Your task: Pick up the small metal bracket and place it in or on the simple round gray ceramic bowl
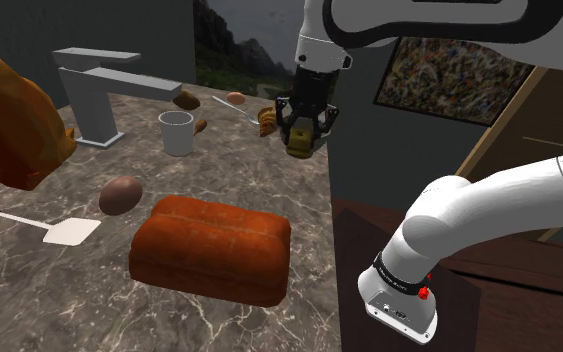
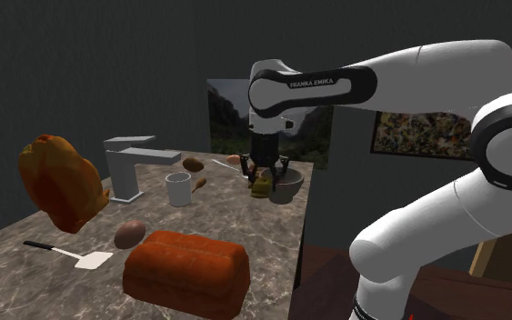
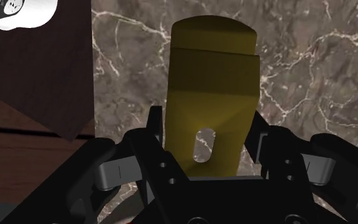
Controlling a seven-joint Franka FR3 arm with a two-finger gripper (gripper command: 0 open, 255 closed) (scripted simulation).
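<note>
A yellowish slotted metal bracket (image 3: pixel 212 95) is clasped between my black fingers (image 3: pixel 152 137), and my gripper (image 3: pixel 206 143) is shut on it. In the shoulder view the gripper (image 1: pixel 302 132) hangs over the far right part of the marble counter with the bracket (image 1: pixel 299 143) sticking out below it. The second exterior view shows the gripper (image 2: pixel 263 177) holding the bracket (image 2: pixel 261 188) just left of the round grey bowl (image 2: pixel 288 189), near the counter's right edge. Under the bracket, the wrist view shows bare marble.
On the marble counter (image 1: pixel 89 300) stand a white faucet block (image 1: pixel 94 90), a white mug (image 1: pixel 177 132), a brown loaf (image 1: pixel 209 250), a brown potato-like lump (image 1: pixel 121 195), a white spatula (image 1: pixel 64 232) and an orange roast (image 1: pixel 4 115). The dark wooden stand (image 1: pixel 469 290) is at the right.
</note>
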